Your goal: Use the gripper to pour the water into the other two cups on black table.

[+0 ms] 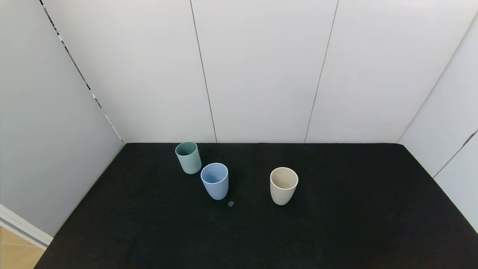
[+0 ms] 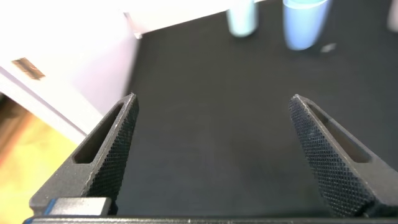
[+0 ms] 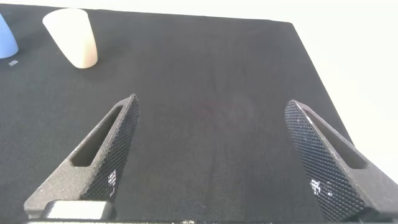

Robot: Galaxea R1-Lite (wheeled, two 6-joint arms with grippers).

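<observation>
- The left gripper [image 2: 211,155] hangs over bare desk [image 1: 336,209] with its fingers [image 2: 112,155] spread wide apart and nothing between them; each finger is a tapered black wedge with a knurled, diamond-patterned inner face and a long slot along its top edge.
- The right gripper [image 3: 211,155] has the same build, with its fingers [image 3: 106,158] likewise held wide apart over the cloth and gripping nothing.
- The desk is a broad flat top covered in matte black, cloth-like fabric.
- Well beyond the left fingers stand the sage green cup [image 1: 188,157] and the light blue cup [image 1: 215,181], close beside each other, both upright.
- Well beyond the right fingers, off towards the robot's left, stands the cream-beige cup [image 1: 283,185], upright and apart from the other two.
- All three are smooth, matte, handleless tumblers that narrow slightly towards a rounded base.
- No water can be made out in any cup.
- A small grey square scrap [image 1: 230,203] lies flat on the cloth just beside the blue cup's base.
- Plain white panel walls [image 1: 261,74] with thin vertical seams enclose the desk.
</observation>
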